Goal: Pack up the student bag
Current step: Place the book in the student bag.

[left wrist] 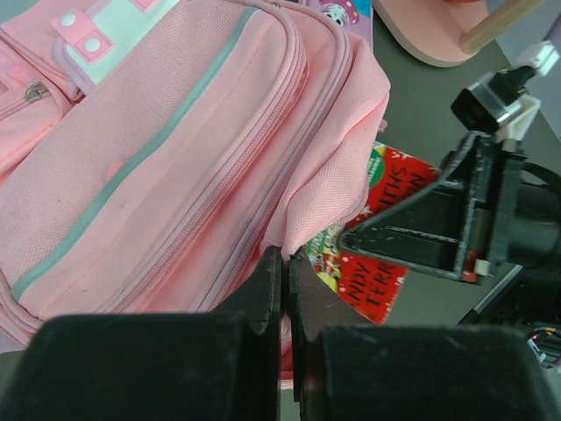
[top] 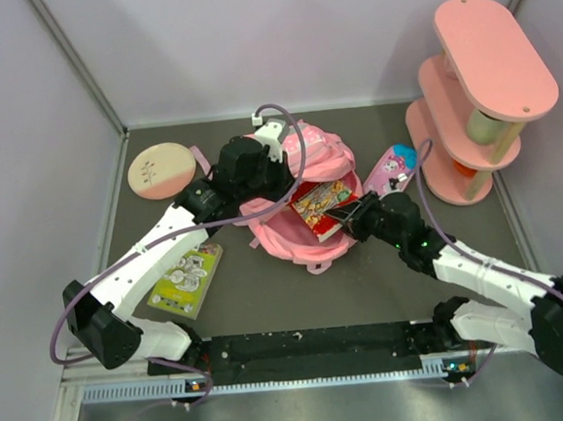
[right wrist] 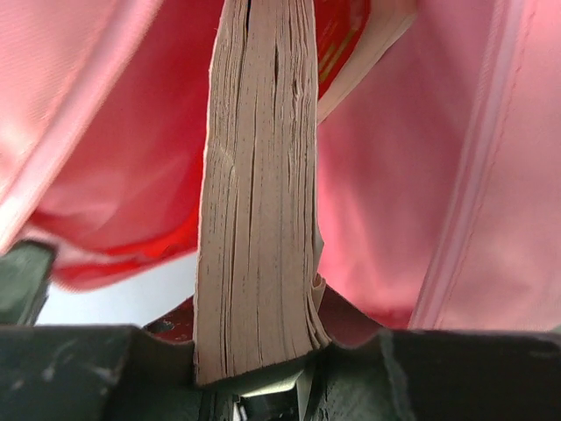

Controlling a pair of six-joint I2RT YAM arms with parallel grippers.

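Note:
The student bag (top: 298, 231), a pink backpack with grey zipper strips, lies at the table's middle with its mouth held open. My left gripper (top: 275, 193) is shut on the pink fabric edge of the bag's opening, and in the left wrist view its jaws (left wrist: 287, 263) pinch that fabric (left wrist: 324, 189). A red picture book (top: 320, 207) sticks partway into the bag. My right gripper (top: 338, 216) is shut on this book. The right wrist view shows the book's page edges (right wrist: 259, 175) clamped in the right gripper (right wrist: 259, 355), with pink bag lining (right wrist: 421, 193) on both sides.
A pink tiered shelf (top: 477, 97) stands at the back right, with a small pink cartoon pencil case (top: 392, 170) lying beside it. At the back left lies a round pink and cream disc (top: 161, 169). A green booklet (top: 184, 277) lies under the left arm.

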